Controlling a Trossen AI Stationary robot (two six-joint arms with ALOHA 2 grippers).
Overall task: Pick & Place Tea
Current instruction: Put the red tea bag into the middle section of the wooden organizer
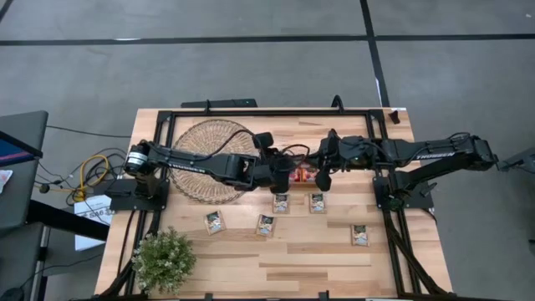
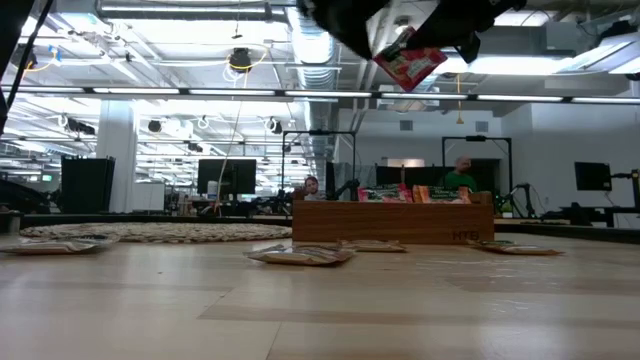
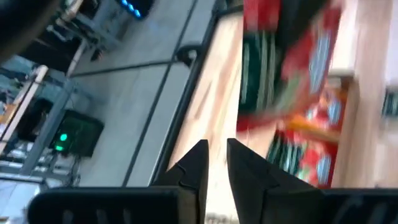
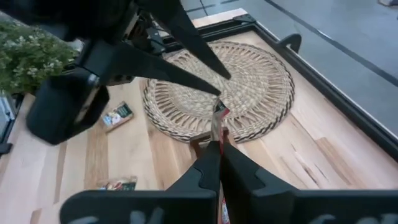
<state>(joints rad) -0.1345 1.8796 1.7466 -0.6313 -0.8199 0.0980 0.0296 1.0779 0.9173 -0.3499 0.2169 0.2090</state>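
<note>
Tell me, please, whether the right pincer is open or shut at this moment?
Shut. In its wrist view the right pincer has its fingers pressed together on a red tea sachet seen edge-on, held above the wooden tray.

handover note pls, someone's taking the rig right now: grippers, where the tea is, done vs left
Right gripper: shut on a red tea sachet, held in the air above the wooden tray at mid-table.
Left gripper: right next to it over the tray, fingers slightly apart, nothing between them.
Tea: five sachets lie flat on the table in front of the tray, e.g. and; more sachets stand in the tray.
Woven mat: bare as far as visible.
Done: one sachet picked.
Left: place it, then probably the loose ones.
</note>
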